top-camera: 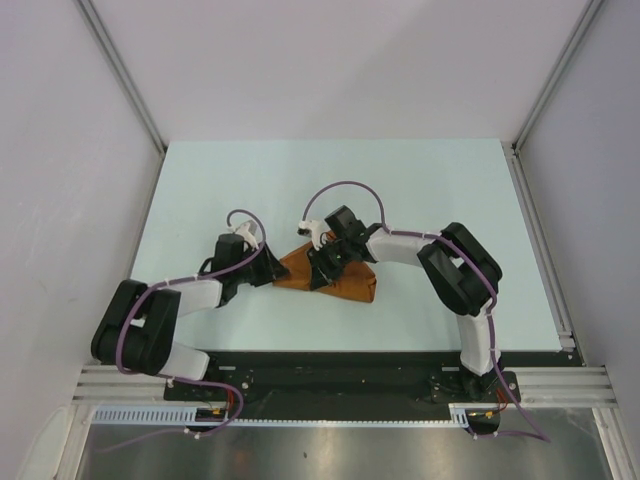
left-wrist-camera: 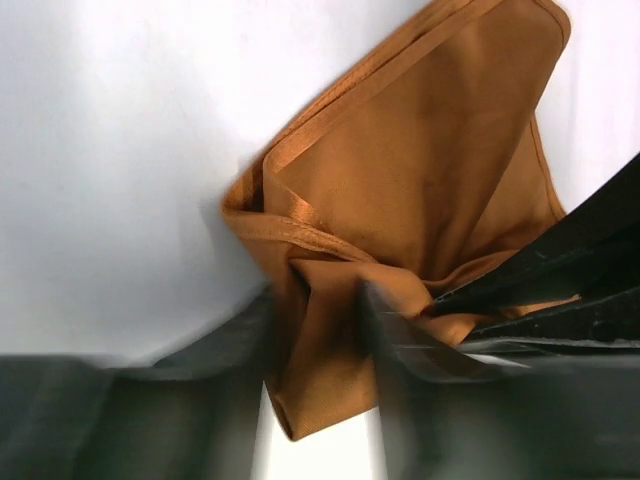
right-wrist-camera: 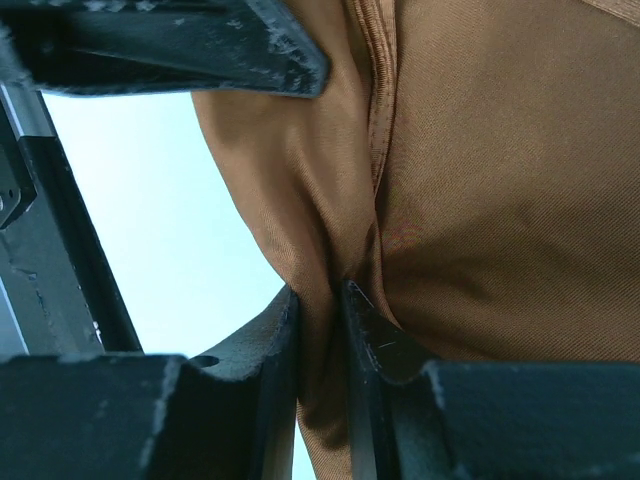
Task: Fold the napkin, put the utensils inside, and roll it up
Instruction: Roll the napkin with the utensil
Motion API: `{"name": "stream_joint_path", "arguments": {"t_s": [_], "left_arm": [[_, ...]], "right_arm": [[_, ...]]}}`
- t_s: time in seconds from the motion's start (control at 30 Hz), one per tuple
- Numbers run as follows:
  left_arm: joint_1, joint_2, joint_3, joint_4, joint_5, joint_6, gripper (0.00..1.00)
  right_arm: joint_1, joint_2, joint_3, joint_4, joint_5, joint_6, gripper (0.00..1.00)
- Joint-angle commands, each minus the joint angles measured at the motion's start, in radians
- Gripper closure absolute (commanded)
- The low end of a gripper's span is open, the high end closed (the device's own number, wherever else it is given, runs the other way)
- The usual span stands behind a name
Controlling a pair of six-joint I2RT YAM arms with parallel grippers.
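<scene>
On table (top-camera: 250,190) | napkin (top-camera: 345,285) bunched | left gripper (left-wrist-camera: 318,335) closing on it, right gripper (right-wrist-camera: 318,315) pinching it

Bright, even overhead light fills the top view, leaving soft shadows on the pale desk (top-camera: 250,180). In the left wrist view the near fingers (left-wrist-camera: 200,380) smear, probably motion blur; the right wrist view holds the napkin (right-wrist-camera: 500,200) sharper, its folds shaded.
</scene>
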State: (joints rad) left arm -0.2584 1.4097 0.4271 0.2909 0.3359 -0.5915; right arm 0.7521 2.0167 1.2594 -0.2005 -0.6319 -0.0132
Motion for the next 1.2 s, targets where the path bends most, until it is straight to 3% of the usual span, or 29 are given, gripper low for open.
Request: {"name": "stream_joint_path", "arguments": {"t_s": [0.0,0.1,0.17,0.33,0.47,0.67,0.93,1.17], "left_arm": [[0.004,0.049,0.013,0.079,0.061,-0.022,0.72],[0.004,0.048,0.019,0.054,0.054,-0.016,1.0],[0.004,0.049,0.035,0.009,0.035,0.001,1.0],[0.007,0.089,0.102,-0.091,0.043,0.047,1.0],[0.007,0.107,0.125,-0.128,0.045,0.055,1.0],[0.007,0.115,0.148,-0.15,0.051,0.061,1.0],[0.007,0.12,0.17,-0.17,0.061,0.065,1.0],[0.007,0.129,0.18,-0.174,0.072,0.068,1.0]], "right_arm": [[0.012,0.042,-0.014,-0.135,-0.022,0.021,0.75],[0.009,0.011,-0.015,-0.128,-0.008,0.025,0.65],[0.009,-0.028,-0.011,-0.128,0.015,0.032,0.5],[0.039,-0.148,-0.009,-0.126,0.115,0.033,0.36],[0.116,-0.245,-0.063,-0.035,0.391,-0.01,0.27],[0.228,-0.299,-0.193,0.146,0.681,-0.116,0.23],[0.239,-0.219,-0.219,0.242,0.687,-0.185,0.23],[0.231,-0.173,-0.209,0.217,0.643,-0.191,0.28]]}}
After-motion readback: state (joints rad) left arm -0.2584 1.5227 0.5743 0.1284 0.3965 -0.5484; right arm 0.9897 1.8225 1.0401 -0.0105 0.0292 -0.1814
